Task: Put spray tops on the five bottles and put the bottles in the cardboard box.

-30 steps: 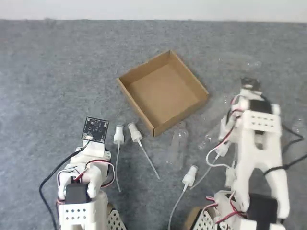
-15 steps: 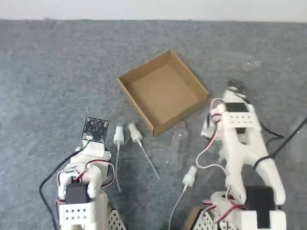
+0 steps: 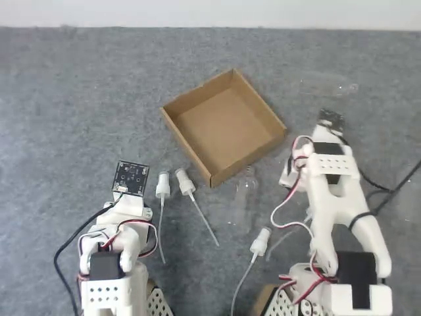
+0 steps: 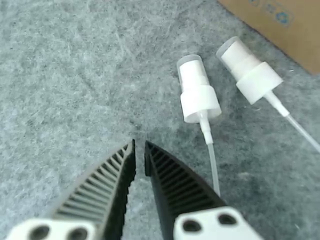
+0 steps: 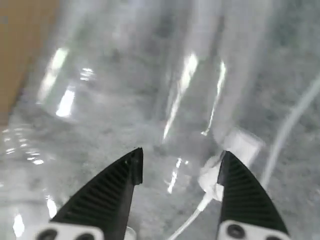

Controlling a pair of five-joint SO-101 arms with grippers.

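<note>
Right pincer [image 5: 182,152] (spread) faces a clear, glossy bottle [image 5: 125,75].

The brown cardboard box [image 3: 248,158] stands open, turned cornerwise. Near its front corner a white spray top [image 3: 162,185] and a second top [image 3: 183,180] lie side by side. A third top [image 3: 261,241] lies apart. A clear bottle [image 3: 242,196] (uncapped) lies between them.

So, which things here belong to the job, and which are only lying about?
For the job:
- cardboard box
- spray tops: two side by side, one apart, one by the right pincer
- clear bottles: one lying beside the box, one farther off, one at the right pincer

Not for the job:
- grey mat
- black cable of one arm
</note>
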